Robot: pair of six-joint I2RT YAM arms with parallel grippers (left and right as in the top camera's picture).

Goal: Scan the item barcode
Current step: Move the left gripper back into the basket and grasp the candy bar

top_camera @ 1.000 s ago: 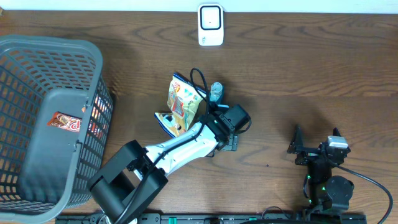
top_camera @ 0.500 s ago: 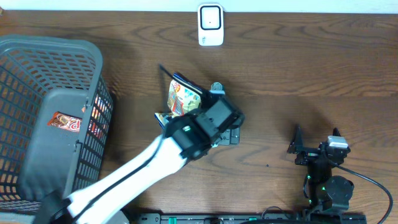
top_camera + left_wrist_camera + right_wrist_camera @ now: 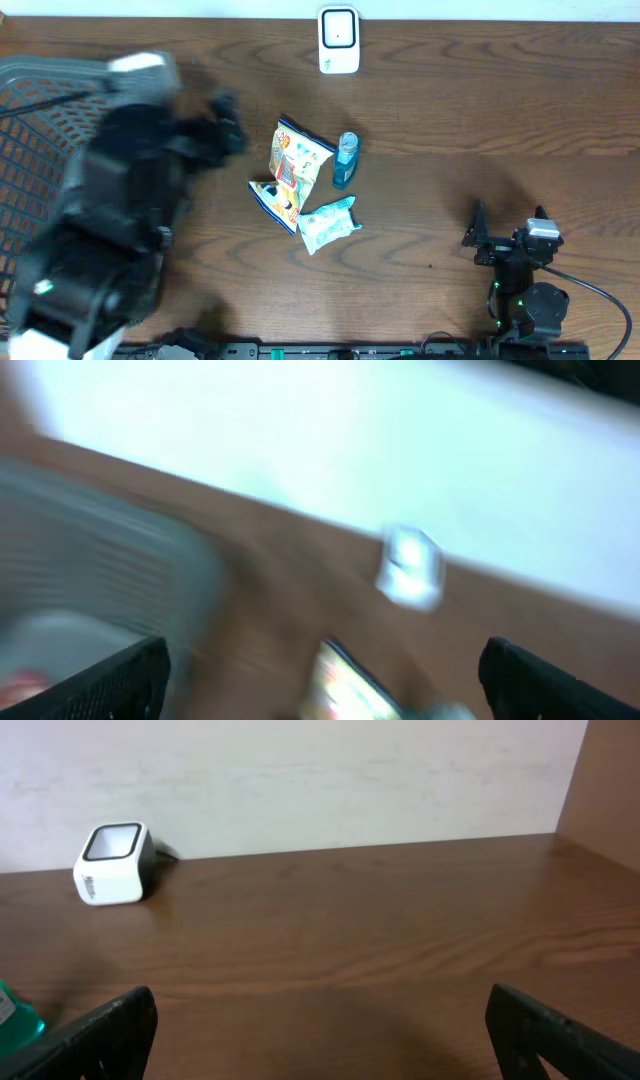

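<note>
Several items lie mid-table in the overhead view: a yellow snack bag (image 3: 295, 162), a small blue bottle (image 3: 344, 160), a teal packet (image 3: 328, 222) and a blue-and-white packet (image 3: 270, 198). The white barcode scanner (image 3: 339, 40) stands at the far edge. My left arm is a big blur over the basket, and its gripper (image 3: 228, 128) is left of the items. In the left wrist view the left gripper (image 3: 322, 685) is open and empty, with the blurred scanner (image 3: 410, 565) and snack bag (image 3: 350, 685) ahead. My right gripper (image 3: 508, 232) rests open at the near right, holding nothing (image 3: 320, 1050).
A grey mesh basket (image 3: 30, 72) fills the left side, mostly covered by my left arm. The right wrist view shows the scanner (image 3: 110, 865) by the back wall and a bit of the blue bottle (image 3: 12, 1018) at the left edge.
My left arm has swung up and left, from over the items to above the basket. The items now lie uncovered. The right arm has not moved.
</note>
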